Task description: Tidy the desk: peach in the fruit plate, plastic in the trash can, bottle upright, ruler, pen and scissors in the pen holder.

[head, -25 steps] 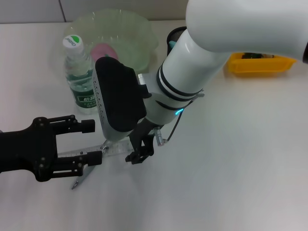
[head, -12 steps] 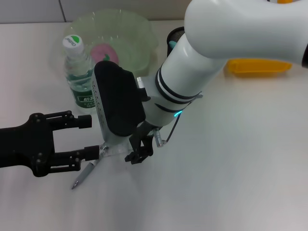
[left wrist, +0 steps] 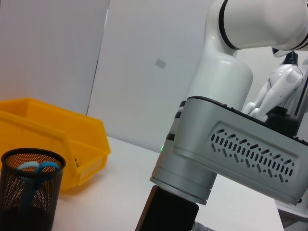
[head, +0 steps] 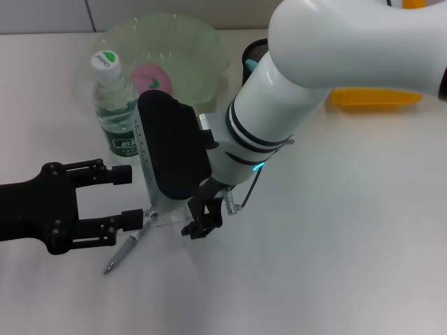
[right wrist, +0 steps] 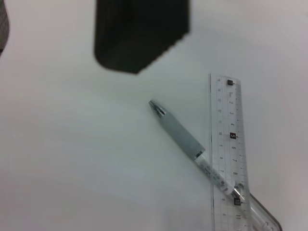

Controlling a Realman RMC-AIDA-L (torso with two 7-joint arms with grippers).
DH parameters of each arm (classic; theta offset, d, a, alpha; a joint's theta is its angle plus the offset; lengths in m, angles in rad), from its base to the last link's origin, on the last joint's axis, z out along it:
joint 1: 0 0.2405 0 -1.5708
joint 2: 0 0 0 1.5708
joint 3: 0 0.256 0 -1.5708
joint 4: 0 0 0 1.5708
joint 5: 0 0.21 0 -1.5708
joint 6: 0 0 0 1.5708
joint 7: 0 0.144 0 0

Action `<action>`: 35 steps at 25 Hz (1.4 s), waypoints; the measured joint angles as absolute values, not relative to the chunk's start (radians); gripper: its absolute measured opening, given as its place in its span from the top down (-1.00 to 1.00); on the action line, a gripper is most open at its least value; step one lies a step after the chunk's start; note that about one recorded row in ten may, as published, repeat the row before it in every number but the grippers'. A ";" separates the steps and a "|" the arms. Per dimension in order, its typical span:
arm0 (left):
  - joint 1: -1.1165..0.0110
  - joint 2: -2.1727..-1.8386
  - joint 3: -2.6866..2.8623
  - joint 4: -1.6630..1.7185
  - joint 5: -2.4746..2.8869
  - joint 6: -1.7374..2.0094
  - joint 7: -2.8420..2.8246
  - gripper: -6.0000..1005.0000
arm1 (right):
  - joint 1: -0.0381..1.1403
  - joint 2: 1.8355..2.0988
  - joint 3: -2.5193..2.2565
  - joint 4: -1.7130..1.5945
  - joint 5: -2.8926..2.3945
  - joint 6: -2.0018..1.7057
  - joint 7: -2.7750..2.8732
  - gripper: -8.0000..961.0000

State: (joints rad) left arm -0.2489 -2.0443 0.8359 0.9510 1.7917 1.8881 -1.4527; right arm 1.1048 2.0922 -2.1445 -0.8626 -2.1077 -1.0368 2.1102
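Toward the near-left part of the desk point(head: 335, 230), we still have the pen point(right wrist: 175, 130) and the clear ruler point(right wrist: 226, 144) lying flat, the ruler crossing over the pen's back end. Our right gripper point(head: 201, 218) hangs directly over them; we cannot tell how its jaws stand. Our left gripper point(head: 124, 199) waits beside them, released and empty. Judging progress: the peach point(head: 148, 75) sits in the fruit plate point(head: 202, 42), the bottle point(head: 115, 105) stands upright, the scissors point(left wrist: 32, 168) are in the pen holder point(left wrist: 29, 197). Ruler and pen remain; no loose plastic is visible.
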 joint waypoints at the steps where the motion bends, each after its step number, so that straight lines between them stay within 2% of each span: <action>1: -0.248 -2.042 0.836 0.951 1.792 1.888 -1.453 -0.47 | 1.105 2.092 -2.145 -0.863 -2.108 -1.037 2.110 -0.22; 35: -0.245 -2.035 0.794 0.951 1.792 1.892 -1.453 -0.47 | 1.082 2.092 -2.171 -0.862 -2.108 -0.988 2.110 -0.21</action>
